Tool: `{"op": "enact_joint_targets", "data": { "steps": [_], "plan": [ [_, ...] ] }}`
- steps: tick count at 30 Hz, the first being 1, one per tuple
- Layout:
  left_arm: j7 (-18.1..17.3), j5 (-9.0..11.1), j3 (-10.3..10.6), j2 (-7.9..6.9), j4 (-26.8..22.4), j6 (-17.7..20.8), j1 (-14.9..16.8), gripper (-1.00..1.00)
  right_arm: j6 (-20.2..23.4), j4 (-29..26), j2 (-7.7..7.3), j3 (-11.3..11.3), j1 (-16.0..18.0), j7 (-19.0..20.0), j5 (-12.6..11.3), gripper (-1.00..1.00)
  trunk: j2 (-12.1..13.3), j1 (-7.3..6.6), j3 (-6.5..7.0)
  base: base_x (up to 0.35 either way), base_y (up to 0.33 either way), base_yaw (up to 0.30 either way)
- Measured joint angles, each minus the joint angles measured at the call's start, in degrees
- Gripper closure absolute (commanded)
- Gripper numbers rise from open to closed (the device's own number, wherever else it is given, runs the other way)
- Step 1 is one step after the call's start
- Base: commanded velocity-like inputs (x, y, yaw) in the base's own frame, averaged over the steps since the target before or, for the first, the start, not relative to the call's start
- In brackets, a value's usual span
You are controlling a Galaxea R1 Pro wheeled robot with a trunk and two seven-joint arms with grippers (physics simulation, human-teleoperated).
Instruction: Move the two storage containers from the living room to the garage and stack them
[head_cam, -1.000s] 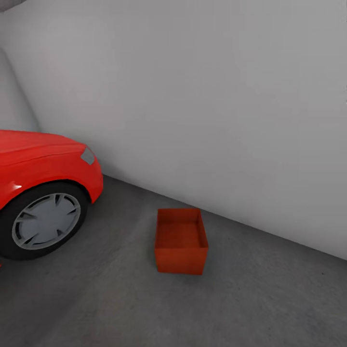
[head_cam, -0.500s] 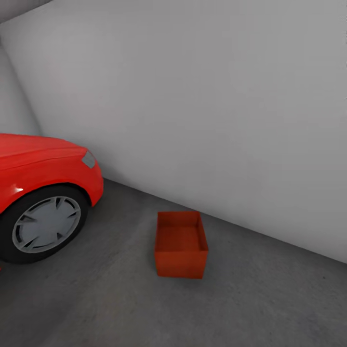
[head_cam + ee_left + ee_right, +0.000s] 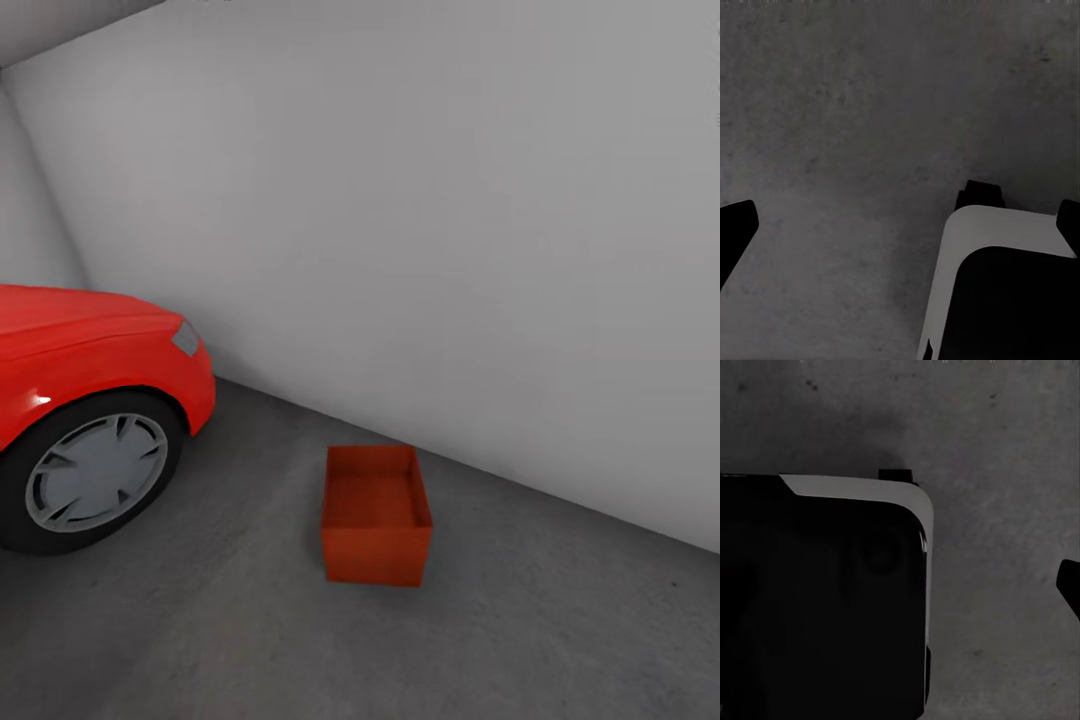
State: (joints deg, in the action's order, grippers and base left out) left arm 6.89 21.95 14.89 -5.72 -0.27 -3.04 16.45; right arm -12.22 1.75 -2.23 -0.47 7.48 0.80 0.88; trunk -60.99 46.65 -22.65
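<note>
My head camera is tilting up a little, so the storage container [image 3: 376,515] is sitting slightly lower in view (it hasn't shifted itself). It is resting upright on the floor [image 3: 560,620], near the white wall [image 3: 430,220], right of the red car [image 3: 90,400]. I cannot tell either gripper's opening.

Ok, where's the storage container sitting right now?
In the head view, the storage container sits on the grey floor near the white wall, to the right of the red car.
</note>
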Motion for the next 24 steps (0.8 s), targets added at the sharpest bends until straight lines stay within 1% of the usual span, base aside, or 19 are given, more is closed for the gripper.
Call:
{"op": "enact_joint_targets", "data": {
  "steps": [24],
  "plan": [
    [0.00, 0.00, 0.00, 0.00, 0.00, 0.00, -0.02, -1.00, 0.01, 0.00, 0.03, 0.00, 0.00, 0.00, 0.00, -1.00, 0.00, 0.00, 2.22, 0.000, 0.000, 0.000]
  ]
}}
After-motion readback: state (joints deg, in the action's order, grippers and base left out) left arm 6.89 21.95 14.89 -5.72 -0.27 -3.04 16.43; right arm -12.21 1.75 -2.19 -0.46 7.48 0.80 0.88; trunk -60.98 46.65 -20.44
